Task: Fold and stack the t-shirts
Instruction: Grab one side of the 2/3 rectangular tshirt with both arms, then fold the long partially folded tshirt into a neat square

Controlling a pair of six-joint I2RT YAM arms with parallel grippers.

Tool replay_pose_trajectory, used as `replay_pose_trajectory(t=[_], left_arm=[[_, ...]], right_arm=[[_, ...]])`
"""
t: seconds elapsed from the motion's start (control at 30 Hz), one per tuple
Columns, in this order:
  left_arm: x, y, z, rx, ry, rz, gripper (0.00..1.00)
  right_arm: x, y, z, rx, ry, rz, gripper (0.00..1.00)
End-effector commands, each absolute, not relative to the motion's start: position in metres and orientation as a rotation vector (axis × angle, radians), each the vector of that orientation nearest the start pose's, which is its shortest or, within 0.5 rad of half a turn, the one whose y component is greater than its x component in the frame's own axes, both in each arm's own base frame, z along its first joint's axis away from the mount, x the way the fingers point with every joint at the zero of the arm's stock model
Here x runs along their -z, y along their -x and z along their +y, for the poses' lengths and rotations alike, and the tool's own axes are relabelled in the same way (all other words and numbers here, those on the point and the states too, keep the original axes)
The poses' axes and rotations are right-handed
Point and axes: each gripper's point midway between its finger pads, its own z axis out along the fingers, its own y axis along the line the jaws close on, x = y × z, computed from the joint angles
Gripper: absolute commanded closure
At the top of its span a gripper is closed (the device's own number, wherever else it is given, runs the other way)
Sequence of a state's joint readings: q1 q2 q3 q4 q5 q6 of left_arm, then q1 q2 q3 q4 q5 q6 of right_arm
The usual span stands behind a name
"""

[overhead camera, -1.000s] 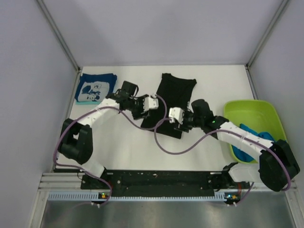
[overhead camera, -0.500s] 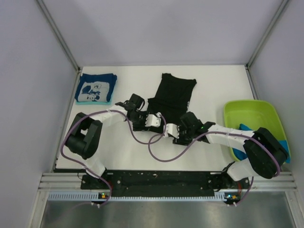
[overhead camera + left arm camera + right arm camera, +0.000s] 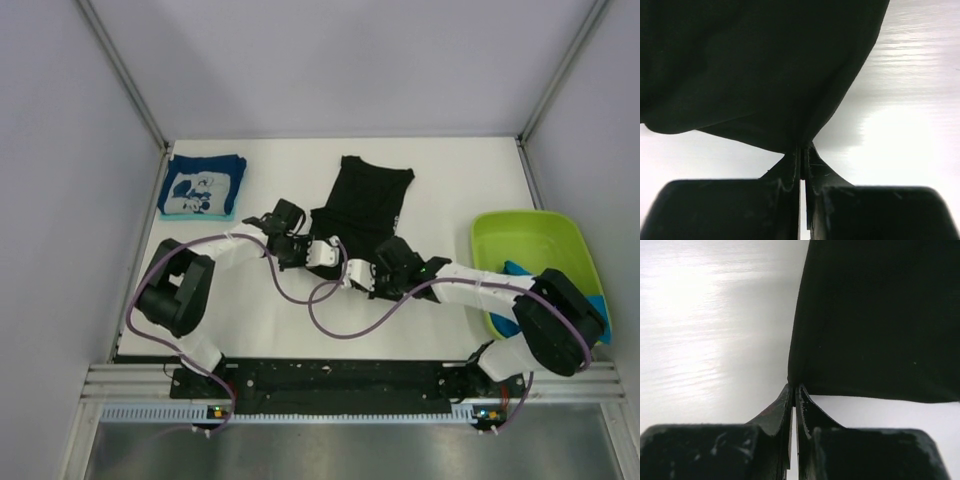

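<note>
The left gripper (image 3: 801,150) is clenched on the near hem of the black shirt (image 3: 362,200), fingertips pinched together with cloth rising from between them. Just to its right, the right gripper (image 3: 794,388) is likewise clamped tight, on a near corner of the same shirt. The shirt spreads away from both grippers across the white table (image 3: 450,180). Well to the right of the right gripper sits a green tub (image 3: 530,238) holding bright blue shirts (image 3: 514,268), partly hidden behind the right arm. Well off to the left of the left gripper, a folded navy shirt (image 3: 203,186) with a white cartoon print lies flat on the table.
</note>
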State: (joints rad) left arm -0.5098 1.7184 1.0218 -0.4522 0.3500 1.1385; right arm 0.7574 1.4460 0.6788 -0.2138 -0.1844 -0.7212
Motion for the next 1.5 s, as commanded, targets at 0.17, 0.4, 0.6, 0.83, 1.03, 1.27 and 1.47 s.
replay_pose_trajectory(t=[0.17,0.4,0.6,0.83,1.03,1.27,1.47], left_arm=[[-0.068,-0.22,-0.193,0.362,-2.023,1.732,1.0],[-0.134,-0.157,-0.185,0.515,-1.995,1.763,1.0],[-0.209,-0.169,-0.202,0.519,-1.773,1.74,1.0],[-0.217,-0.244,-0.226,0.328,-1.607,1.795,1.0],[-0.23,-0.322,-0.25,0.296,-1.492,1.854,1.0],[-0.187,-0.374,-0.265,0.289,-1.5,1.998,1.0],[-0.143,-0.406,-0.278,0.257,-1.49,2.1,1.0]], right_arm=[[-0.083,-0.149,0.224,-0.36,1.856,1.773,1.0],[-0.149,-0.07,0.221,-0.674,1.889,1.693,1.0],[-0.201,-0.081,0.218,-0.641,1.767,1.613,1.0],[-0.198,-0.151,0.187,-0.523,1.477,1.853,1.0],[-0.181,-0.212,0.16,-0.41,1.224,2.028,1.0],[-0.143,-0.266,0.129,-0.257,1.043,2.228,1.0],[-0.107,-0.273,0.119,-0.243,0.951,2.406,1.0]])
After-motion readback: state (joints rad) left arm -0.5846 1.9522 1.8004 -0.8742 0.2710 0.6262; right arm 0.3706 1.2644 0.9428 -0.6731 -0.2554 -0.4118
